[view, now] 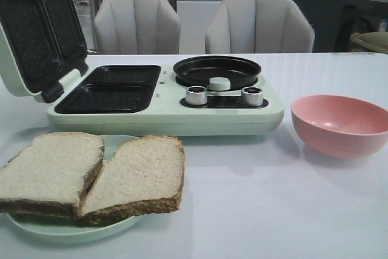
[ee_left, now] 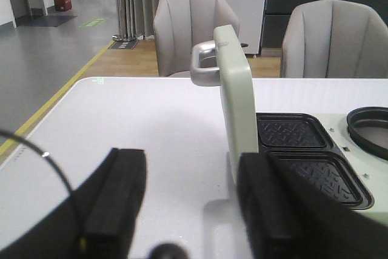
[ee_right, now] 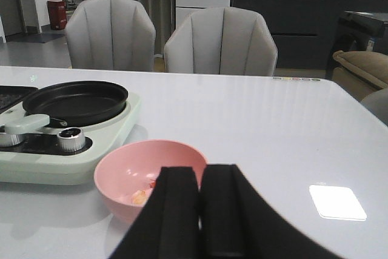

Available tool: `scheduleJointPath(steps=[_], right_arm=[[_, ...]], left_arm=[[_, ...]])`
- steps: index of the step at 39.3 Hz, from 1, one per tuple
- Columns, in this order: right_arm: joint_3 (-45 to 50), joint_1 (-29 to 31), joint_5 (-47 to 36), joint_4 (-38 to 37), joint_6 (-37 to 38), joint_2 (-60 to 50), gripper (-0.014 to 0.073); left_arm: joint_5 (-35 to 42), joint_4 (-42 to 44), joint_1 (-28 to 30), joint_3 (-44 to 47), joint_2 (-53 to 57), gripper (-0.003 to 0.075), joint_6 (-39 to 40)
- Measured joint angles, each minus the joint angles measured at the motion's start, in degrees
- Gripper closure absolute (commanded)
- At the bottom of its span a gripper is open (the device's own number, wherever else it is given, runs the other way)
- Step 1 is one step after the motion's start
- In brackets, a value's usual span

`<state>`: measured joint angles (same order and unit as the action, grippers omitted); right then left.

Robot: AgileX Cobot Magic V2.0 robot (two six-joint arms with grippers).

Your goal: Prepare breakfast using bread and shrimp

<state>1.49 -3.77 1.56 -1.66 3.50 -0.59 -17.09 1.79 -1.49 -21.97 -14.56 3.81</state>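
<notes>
Nearest the robot in the front view, at about seven o'clock on the table [view: 254, 210], two slices of bread [view: 97, 174] lie on a pale green plate [view: 66, 230], their inner edges touching and one a little over the other. They look light, soft and spongy, with a porous crumb and a firmer brown crust. A hard pinch would likely dent or tear them, so the crust edge that overhangs the plate rim seems the safest place to grip.

At about three o'clock sits a smooth, rounded pink bowl [view: 341, 124]. The right wrist view shows the shrimp [ee_right: 140, 196] in its bottom: small, curled, pale orange, probably slick and springy, best pinched across the body. The right gripper [ee_right: 200, 210] hovers just before the bowl, its black fingers close together, probably with something small between them.

Farther back, around twelve o'clock, stands the mint-green breakfast maker [view: 163, 110]: two ribbed black sandwich wells, a round dark pan [view: 216, 71], two metal knobs, and the lid [view: 36, 28] raised. The left gripper [ee_left: 188, 210] hangs beside that lid, fingers spread wide and empty.

Two grey padded chairs [view: 259, 23] stand beyond.
</notes>
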Motion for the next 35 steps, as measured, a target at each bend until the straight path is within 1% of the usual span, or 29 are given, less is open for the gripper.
scheduleJointPath(steps=[13,17,23,33,35], right_arm=[[0.0,0.0,0.0,0.0,0.0,0.0,0.0440],[0.0,0.0,0.0,0.0,0.0,0.0,0.0440],[0.0,0.0,0.0,0.0,0.0,0.0,0.0440],[0.0,0.0,0.0,0.0,0.0,0.0,0.0440],[0.0,0.0,0.0,0.0,0.0,0.0,0.0440]], left_arm=[[-0.7,0.9,0.0,0.0,0.0,0.0134,0.0],[-0.9,2.2,-0.9,0.0,0.0,0.0134,-0.1],[-3.1,6.3,-4.1,0.0,0.0,0.0134,-0.1],[-8.3,12.1,-11.7,0.0,0.0,0.0134,-0.2],[-9.6,13.1,-13.2,0.0,-0.2,0.0134,-1.3]])
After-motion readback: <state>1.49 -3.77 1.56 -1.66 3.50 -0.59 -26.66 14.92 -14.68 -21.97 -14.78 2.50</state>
